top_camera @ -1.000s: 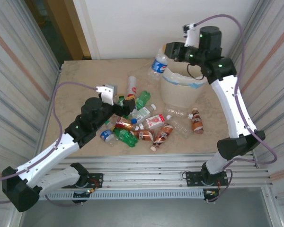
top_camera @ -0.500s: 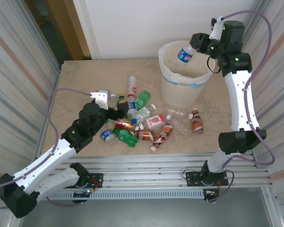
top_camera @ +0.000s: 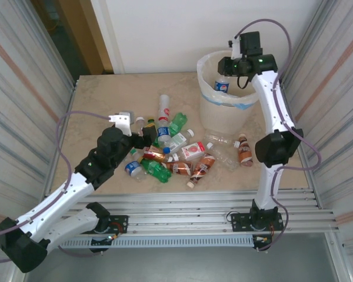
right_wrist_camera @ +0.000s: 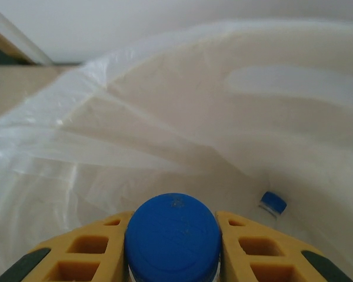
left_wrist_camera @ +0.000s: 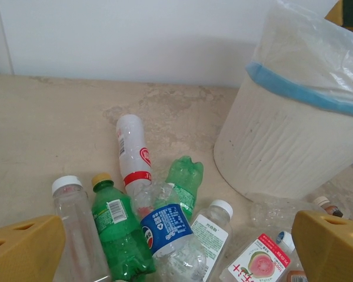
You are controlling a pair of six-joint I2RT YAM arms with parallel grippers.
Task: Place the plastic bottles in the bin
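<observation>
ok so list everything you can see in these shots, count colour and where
table: one, beige stone-look, under everything
bin: one, cream with a white blue-edged liner, back right of the table
loose bottles: roughly a dozen, clear, green or brown-filled, heaped in front of and left of the bin
white bottle: one, red band, lying at the far edge of the heap
held bottle: one, blue cap and blue label, hanging inside the bin's mouth
dropped bottle: one, blue cap, low inside the liner
left gripper: yellow fingers, open, above the heap
right gripper: yellow fingers, shut on the held bottle at its cap end
</observation>
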